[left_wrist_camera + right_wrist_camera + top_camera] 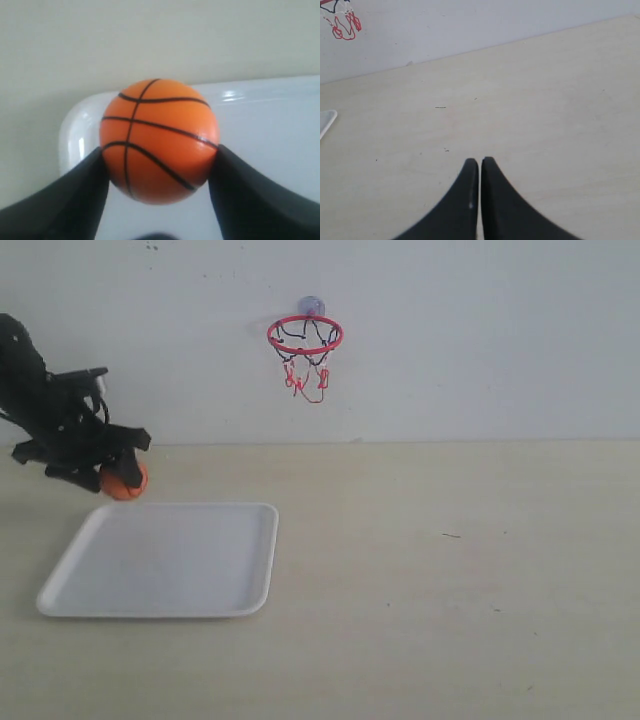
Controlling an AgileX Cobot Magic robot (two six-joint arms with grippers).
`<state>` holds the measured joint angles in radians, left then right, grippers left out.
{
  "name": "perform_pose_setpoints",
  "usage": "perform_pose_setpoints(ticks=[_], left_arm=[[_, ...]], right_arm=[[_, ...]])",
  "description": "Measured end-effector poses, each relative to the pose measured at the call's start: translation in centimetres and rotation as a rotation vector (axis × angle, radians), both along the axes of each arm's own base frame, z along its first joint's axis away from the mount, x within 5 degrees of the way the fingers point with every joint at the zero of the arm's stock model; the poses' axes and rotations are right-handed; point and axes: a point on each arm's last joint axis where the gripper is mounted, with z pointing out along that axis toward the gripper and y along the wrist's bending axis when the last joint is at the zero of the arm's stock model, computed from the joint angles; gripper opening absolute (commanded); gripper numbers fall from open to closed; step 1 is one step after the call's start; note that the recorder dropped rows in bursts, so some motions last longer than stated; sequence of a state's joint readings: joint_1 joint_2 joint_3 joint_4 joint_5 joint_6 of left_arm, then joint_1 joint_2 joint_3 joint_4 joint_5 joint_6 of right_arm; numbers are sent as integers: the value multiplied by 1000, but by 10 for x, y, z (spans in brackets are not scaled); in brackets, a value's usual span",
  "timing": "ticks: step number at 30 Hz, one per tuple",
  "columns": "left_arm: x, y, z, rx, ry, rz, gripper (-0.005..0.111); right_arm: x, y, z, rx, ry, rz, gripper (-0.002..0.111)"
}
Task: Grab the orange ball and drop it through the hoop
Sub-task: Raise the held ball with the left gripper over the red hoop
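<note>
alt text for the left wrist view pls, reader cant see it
An orange ball with thin black seam lines fills the middle of the picture, gripped on both sides by the black fingers of the left pincer. Behind it is the rounded corner of a white tray, with a pale surface beyond.

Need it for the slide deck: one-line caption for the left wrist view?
Left tool gripping the orange ball, a corner of the white tray behind it.

orange ball (159,141): orange, thin black seams | hoop (305,336): red ring, black-and-red net | tray (160,562): white | tabletop (450,580): pale beige
</note>
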<state>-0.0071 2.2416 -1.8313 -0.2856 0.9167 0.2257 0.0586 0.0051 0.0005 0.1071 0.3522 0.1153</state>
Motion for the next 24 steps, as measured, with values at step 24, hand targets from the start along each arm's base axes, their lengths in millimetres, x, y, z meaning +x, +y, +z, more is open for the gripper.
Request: perform_pose_setpoints(ticks=[24], left_arm=[[40,-92,157,-608,-625,-88,4]], right_arm=[[0,0,0,0,0,0,1]])
